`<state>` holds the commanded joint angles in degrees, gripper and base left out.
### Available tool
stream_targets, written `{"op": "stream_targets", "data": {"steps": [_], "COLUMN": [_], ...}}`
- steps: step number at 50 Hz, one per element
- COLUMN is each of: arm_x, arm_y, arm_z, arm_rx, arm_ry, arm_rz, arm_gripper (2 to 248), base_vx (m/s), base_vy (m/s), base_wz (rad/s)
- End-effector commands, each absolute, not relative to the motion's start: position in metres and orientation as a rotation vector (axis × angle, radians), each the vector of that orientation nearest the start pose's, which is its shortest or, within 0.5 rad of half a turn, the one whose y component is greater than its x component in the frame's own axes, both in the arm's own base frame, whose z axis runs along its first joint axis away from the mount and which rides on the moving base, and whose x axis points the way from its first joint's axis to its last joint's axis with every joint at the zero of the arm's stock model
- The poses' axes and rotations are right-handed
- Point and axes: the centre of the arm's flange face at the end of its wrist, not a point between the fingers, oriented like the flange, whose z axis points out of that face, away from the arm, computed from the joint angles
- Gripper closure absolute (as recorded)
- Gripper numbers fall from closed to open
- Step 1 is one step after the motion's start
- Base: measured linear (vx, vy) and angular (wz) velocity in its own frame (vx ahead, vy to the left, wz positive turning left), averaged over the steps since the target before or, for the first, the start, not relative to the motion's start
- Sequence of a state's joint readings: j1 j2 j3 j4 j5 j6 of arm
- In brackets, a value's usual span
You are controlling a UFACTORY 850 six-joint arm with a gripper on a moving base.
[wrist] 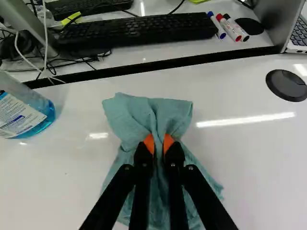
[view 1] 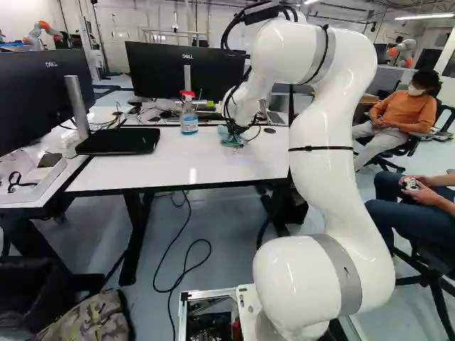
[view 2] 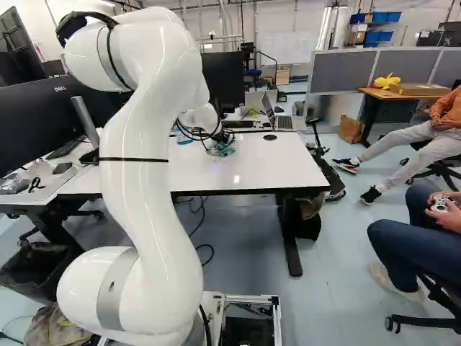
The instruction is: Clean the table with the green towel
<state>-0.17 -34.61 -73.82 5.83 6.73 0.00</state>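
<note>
nearest, the white arm (view 1: pixel 330 156) reaches out over the white table (view 1: pixel 163 169). at its end the gripper (wrist: pixel 159 143) is clamped on a bunched fold of the green towel (wrist: pixel 128 115), whose loose parts spread over the table around the grip. the step in hand looks like wiping, or setting up for it; the next move calls for a low, level sweep with light pressure. beyond, the spray bottle (view 1: pixel 189 117) stands well apart from the towel, though a wide stroke could knock it. farther off lies a black keyboard (wrist: pixel 136 31), past the table's edge.
</note>
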Motion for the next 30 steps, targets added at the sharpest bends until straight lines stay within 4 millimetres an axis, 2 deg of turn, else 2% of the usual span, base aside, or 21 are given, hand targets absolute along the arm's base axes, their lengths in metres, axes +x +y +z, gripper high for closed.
{"op": "stream_targets", "data": {"steps": [15,30], "arm_x": [0.697,0.714], "arm_y": [-0.006,0.012], "arm_z": [0.384,0.381], "arm_rx": [-2.85,-2.831], "arm_ry": [0.161,0.125], "arm_rz": [-1.246,-1.266], "arm_gripper": [209,209], "base_vx": [0.0,0.0], "base_vy": [0.0,0.0], "base_wz": [0.0,0.0]}}
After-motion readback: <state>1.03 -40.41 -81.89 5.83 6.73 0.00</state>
